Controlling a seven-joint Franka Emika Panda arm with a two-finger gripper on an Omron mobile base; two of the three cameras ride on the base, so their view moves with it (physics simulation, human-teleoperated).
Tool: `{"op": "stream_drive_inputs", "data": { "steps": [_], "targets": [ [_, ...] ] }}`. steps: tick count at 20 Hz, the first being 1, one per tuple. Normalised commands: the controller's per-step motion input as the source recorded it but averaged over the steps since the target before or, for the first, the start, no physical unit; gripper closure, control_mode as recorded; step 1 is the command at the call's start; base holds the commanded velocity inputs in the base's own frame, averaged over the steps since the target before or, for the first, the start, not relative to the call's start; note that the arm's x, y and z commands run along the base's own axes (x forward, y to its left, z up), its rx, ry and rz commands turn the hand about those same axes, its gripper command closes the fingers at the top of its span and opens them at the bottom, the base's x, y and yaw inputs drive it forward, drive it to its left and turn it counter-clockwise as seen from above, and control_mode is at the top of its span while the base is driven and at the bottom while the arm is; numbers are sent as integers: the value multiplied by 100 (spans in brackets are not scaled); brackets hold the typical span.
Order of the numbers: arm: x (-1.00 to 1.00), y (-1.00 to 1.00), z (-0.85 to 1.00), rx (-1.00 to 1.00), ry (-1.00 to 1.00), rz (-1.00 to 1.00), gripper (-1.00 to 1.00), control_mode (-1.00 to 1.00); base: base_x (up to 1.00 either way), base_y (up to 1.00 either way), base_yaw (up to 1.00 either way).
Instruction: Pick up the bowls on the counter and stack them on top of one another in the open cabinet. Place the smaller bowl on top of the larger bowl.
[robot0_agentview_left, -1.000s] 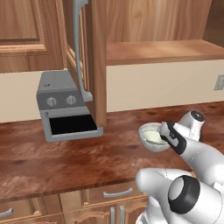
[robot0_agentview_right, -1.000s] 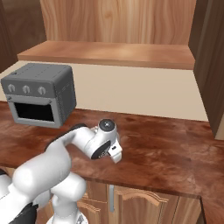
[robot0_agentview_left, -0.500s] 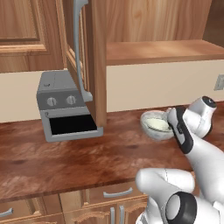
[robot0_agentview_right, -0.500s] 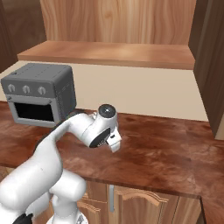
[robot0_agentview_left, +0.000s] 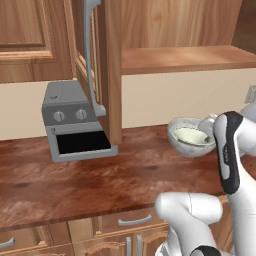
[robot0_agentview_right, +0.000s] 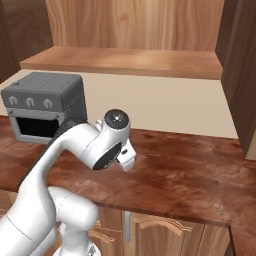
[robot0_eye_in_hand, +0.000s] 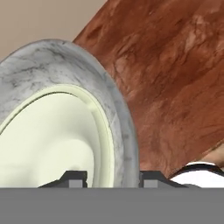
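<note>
The larger bowl (robot0_agentview_left: 181, 135), grey and marbled, hangs above the counter (robot0_agentview_left: 100, 180) at the right, tilted, with the smaller bowl (robot0_agentview_left: 191, 136) nested inside it. The hand view shows the grey rim (robot0_eye_in_hand: 118, 113) and the cream inside (robot0_eye_in_hand: 48, 140) up close. My gripper (robot0_eye_in_hand: 111, 177) is shut across the rim. One fingertip (robot0_eye_in_hand: 72, 177) is inside the cream bowl and the other is outside the grey wall. The open cabinet's shelf (robot0_agentview_left: 180, 57) lies above and behind the bowls, and its door (robot0_agentview_left: 107, 70) with the grey bar handle stands open to the left.
A grey toaster oven (robot0_agentview_left: 75, 120) stands on the counter under the open door, its own door shut. A wall socket (robot0_agentview_left: 251, 92) is at the far right. In the right base view my arm (robot0_agentview_right: 100, 145) rises over the counter (robot0_agentview_right: 190, 170), below the shelf (robot0_agentview_right: 120, 60).
The arm has lifted the nested bowls off the counter, up and slightly to the right, towards the shelf. The grip has not changed.
</note>
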Motion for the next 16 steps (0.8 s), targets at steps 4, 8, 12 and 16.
{"op": "stream_drive_inputs", "data": {
  "steps": [4, 8, 12, 16],
  "targets": [
    [-63, 4, 88, 0, -10, 8, 100, -100, 0, 0, 0],
    [-60, 7, 85, 0, -10, 7, 100, -100, 0, 0, 0],
    [-51, 13, 85, 0, -11, 5, 100, -100, 0, 0, 0],
    [-40, 15, 89, 0, -13, 1, 100, -100, 0, 0, 0]
  ]
}}
